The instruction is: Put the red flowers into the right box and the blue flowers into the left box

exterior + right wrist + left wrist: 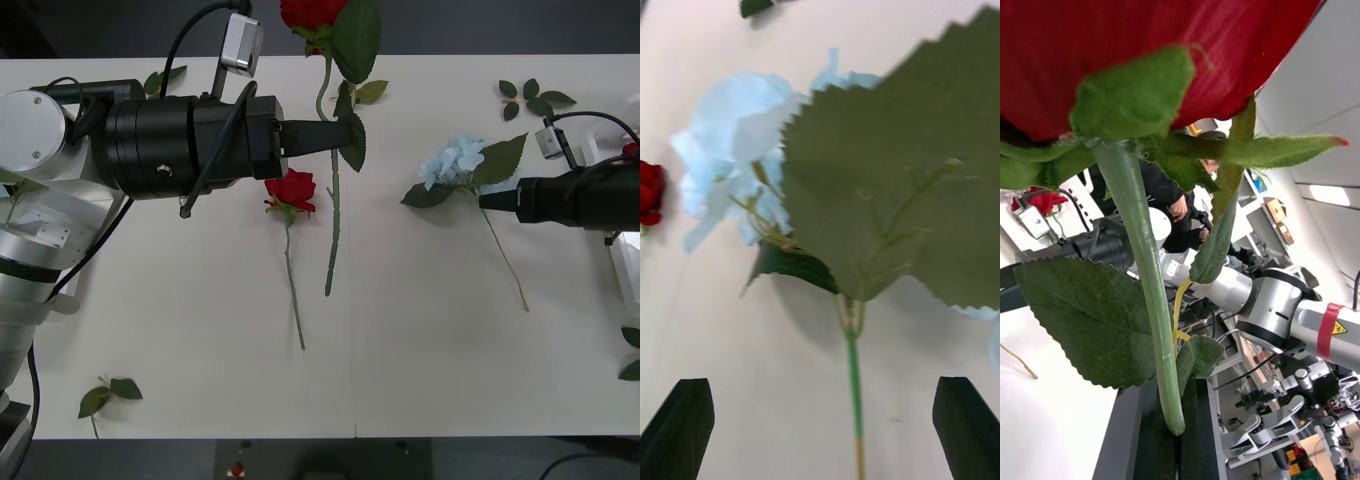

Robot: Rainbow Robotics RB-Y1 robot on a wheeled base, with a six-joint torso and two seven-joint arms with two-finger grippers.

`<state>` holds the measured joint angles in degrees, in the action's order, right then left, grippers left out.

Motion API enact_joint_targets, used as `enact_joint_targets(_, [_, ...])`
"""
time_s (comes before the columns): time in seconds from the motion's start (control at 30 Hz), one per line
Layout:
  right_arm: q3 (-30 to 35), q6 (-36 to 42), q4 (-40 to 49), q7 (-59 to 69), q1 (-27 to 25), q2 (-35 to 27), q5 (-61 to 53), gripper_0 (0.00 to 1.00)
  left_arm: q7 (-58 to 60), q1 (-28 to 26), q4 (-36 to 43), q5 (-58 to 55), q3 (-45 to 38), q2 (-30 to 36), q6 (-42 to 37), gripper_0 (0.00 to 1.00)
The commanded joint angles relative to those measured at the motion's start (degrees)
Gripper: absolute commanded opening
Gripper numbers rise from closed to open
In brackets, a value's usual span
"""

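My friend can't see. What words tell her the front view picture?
The left gripper holds a red rose by its stem above a white table. The open right gripper reaches a blue flower lying there; another rose lies left of the held stem.

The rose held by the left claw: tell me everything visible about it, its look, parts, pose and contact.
The held rose is an artificial flower with a compact red bloom, a long thin green stem and dark serrated green leaves that look like fabric. The left claw is shut on its stem partway down, below the bloom. In the front view the bloom points toward the table's far edge and the stem's lower end trails toward the robot, passing beside another red rose that lies flat on the table. The left wrist view shows the stem pinched between the black fingers.
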<state>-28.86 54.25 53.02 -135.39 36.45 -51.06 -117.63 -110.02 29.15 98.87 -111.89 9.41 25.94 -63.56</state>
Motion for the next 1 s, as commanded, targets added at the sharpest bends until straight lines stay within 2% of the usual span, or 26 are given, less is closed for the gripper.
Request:
enact_joint_targets(0.03, [0.91, 3.05, 3.06, -2.95, 0.81, -5.02, -6.3, 0.85, -4.33, 1.18, 0.62, -0.26, -0.8, -0.28, -0.77, 0.0])
enact_joint_targets(0.27, [0.91, 11.58, 7.36, -4.8, 0.02, -9.41, -20.89, 0.86, -5.03, 1.18, 0.44, 1.24, -0.8, -0.28, -1.65, 0.0])
enact_joint_targets(0.57, [1.09, 10.35, 20.46, -9.11, -7.98, -14.16, -36.45, 0.86, -6.35, 1.18, 0.53, 1.24, -0.8, -0.28, -2.27, 0.0])
enact_joint_targets(0.83, [5.83, 10.52, 28.81, -18.16, -15.45, -13.1, -36.97, 0.85, -6.35, 1.18, 0.53, 1.24, -0.8, -0.28, -2.27, 0.0])
enact_joint_targets(1.0, [9.09, 9.99, 35.4, -19.61, -21.25, -9.5, -36.97, 0.85, -6.35, 1.18, 0.53, 1.24, -0.8, -0.28, -2.27, 0.0])
